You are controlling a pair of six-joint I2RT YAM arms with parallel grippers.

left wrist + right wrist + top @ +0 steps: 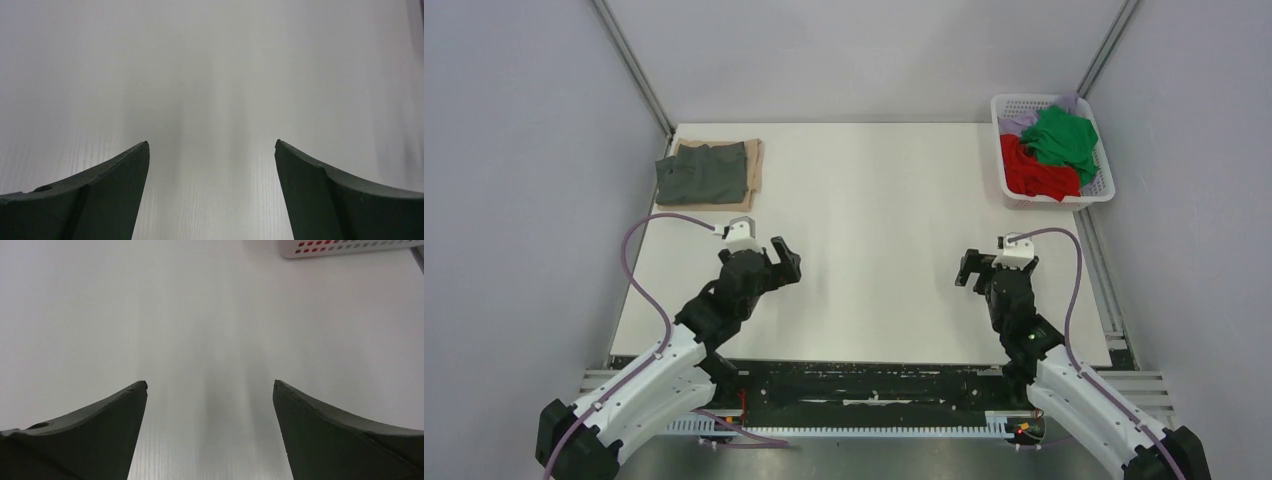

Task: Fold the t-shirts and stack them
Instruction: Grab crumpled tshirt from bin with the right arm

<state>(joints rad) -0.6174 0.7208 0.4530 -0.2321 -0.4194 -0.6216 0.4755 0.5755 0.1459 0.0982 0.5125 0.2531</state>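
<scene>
A folded dark grey t-shirt (700, 174) lies on a folded tan t-shirt (753, 165) at the table's back left corner. A green t-shirt (1061, 137), a red t-shirt (1031, 172) and a pale lilac t-shirt (1022, 122) are bunched in the white basket (1108, 180) at the back right. My left gripper (779, 262) hovers open over the near left of the table, nothing between its fingers (115, 195). On the near right, my right gripper (977, 268) is open and empty too, fingers (330, 435) spread over bare table.
The white table (874, 230) is boxed in by grey walls with metal corner posts. The basket's lattice wall (345, 247) shows at the top of the right wrist view. A black rail runs along the near edge between the arm bases.
</scene>
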